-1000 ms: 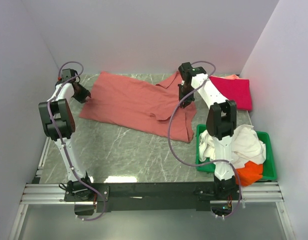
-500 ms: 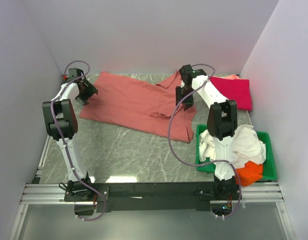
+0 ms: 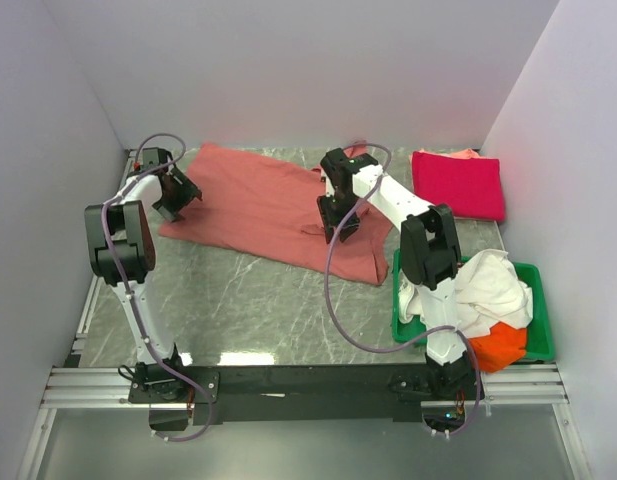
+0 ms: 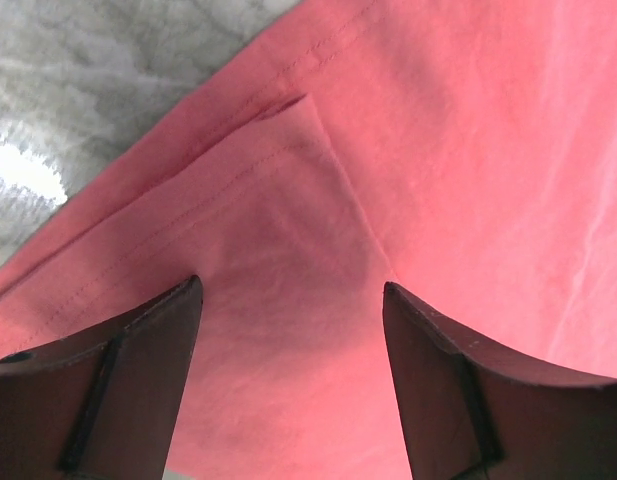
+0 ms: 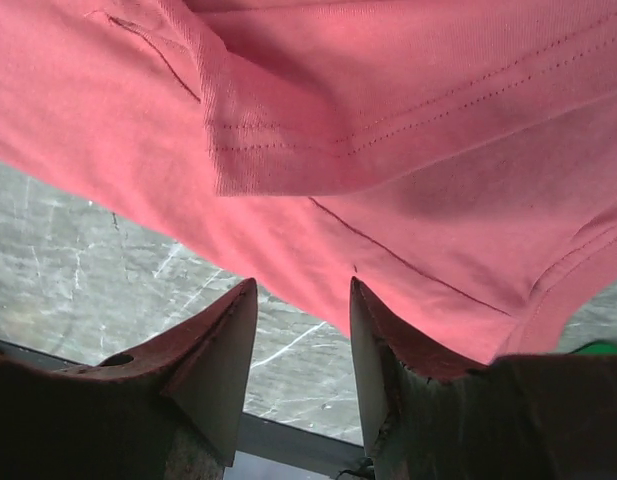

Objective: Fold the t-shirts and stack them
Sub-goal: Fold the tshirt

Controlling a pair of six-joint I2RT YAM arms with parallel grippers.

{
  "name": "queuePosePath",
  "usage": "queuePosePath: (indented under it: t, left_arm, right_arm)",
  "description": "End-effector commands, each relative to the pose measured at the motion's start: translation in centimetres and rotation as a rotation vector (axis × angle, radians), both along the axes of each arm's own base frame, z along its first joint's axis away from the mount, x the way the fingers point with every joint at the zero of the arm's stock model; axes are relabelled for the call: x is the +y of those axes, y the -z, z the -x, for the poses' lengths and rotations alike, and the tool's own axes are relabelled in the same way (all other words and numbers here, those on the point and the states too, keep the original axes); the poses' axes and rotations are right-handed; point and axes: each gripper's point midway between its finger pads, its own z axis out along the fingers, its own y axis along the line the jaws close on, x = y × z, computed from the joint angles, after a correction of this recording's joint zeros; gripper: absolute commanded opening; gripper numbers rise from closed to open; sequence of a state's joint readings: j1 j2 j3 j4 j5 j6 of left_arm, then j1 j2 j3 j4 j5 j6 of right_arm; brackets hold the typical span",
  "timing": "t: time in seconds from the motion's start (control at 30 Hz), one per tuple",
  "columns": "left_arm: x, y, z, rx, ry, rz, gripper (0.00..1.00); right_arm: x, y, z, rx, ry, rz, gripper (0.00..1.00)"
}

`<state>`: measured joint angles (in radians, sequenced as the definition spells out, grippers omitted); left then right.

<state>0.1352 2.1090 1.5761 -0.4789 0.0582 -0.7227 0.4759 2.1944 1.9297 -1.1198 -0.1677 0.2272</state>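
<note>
Roughly, biggest first:

- Worktop: grey marble, both arms reach out over it.
- Salmon shirt: spread across the back half, mostly flat. Its right part is bunched, w/ a sleeve doubled over itself. The near right corner lies just beside the tray.
- Tray holds the white shirt and orange shirt, both crumpled and not yet folded.
- Crimson shirt: folded, back right, apart from the rest.
- Left pincer: over the salmon shirt's left edge, jaws wide, nothing between them. Wrist view shows a hem seam just ahead.
- Right pincer: over the shirt's mid-right, jaws parted about halfway, empty. Cloth and bare worktop show in the gap.

Judgement: step in hand is re-gripping the salmon shirt for a fold.

To do it well:
1. Flatten the doubled sleeve first, else the crease gets locked in.
2. Take the cloth at the hems, not mid-panel.
3. Bite all layers at each grip pt.
4. Lift both sides together, keeping light tension between the arms.
5. Lay the fold down, don't drag, or the far side prob. wrinkles.
6. Watch the corner by the tray for snagging.
</note>
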Motion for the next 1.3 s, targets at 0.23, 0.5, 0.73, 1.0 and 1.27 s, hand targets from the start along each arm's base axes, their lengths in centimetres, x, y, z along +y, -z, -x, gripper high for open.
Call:
queuePosePath:
  t: [0.23,0.5,0.73,1.0,1.27]
  left_arm:
    - [-0.2,-1.9,1.3,-0.027,0.018,-0.009,0.79]
    - [0.3,-1.7,2.4,-0.007,0.022,-0.042,0.79]
    - [0.2,-1.5,3.3,0.006,0.023,-0.045,0.79]
    - [0.3,-1.3,4.1,0.015,0.015,-0.049,0.79]
    - [0.2,-1.3,4.6,0.016,0.016,-0.047,0.79]
  right_arm:
    - [-0.3,1.4,-1.3,-0.033,-0.011,-0.015,0.50]
    - [0.3,1.8,-5.3,-0.154,0.019,-0.001,0.50]
    - [1.7,0.6,-11.0,-0.283,0.039,-0.033,0.50]
    - [3.3,-5.4,-14.0,-0.431,0.054,-0.208,0.53]
    - [3.0,-0.7,-11.8,-0.295,0.013,-0.181,0.53]
